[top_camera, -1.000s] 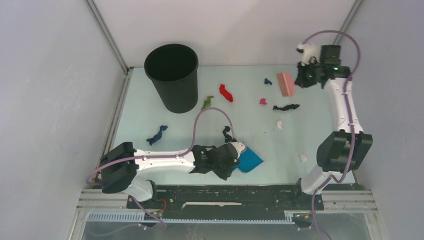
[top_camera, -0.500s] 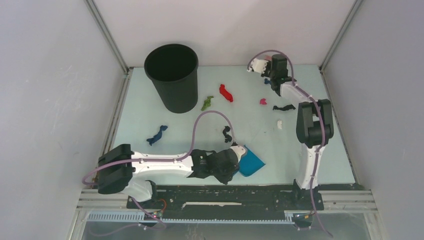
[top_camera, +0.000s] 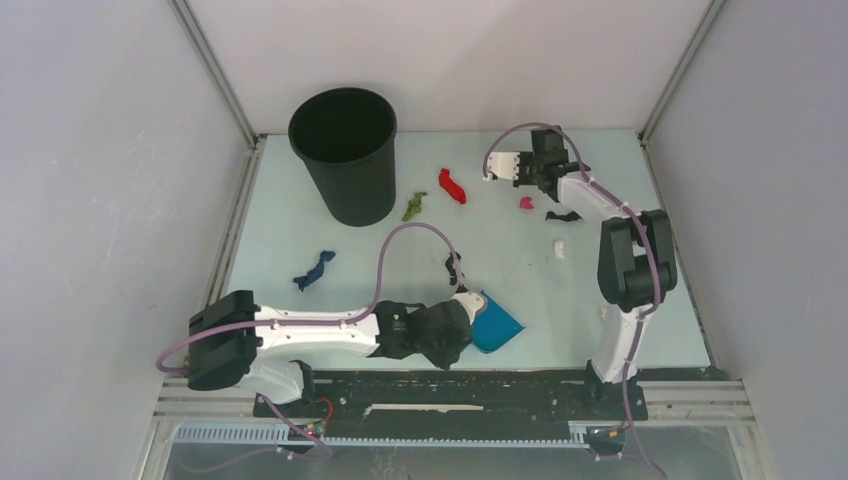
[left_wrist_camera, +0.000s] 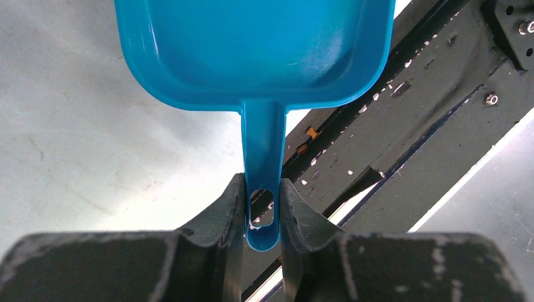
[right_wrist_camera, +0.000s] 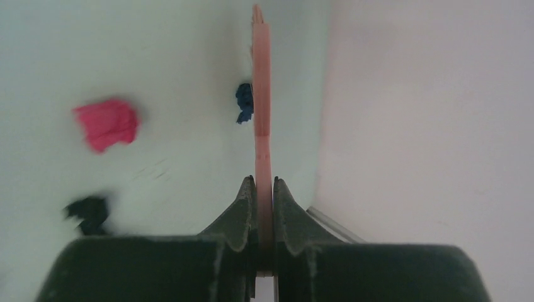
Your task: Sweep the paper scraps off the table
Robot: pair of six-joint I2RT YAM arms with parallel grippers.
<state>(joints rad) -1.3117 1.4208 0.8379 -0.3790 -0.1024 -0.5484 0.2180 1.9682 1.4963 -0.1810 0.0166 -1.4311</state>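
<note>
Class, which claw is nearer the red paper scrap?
Right. The right claw is close, just right of the red paper scrap; the left claw is far off near the bases, gripping the blue dustpan.

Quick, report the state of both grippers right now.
Left gripper: closed on the handle of the blue dustpan.
Right gripper: closed on the pink brush.

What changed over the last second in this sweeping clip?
The right gripper swung left from the far right corner toward the middle of the far edge, with the brush still clamped. The left gripper, shut on the dustpan handle, barely moved. Nothing was picked up or released. The red scrap, green scrap and bin stayed put.
</note>
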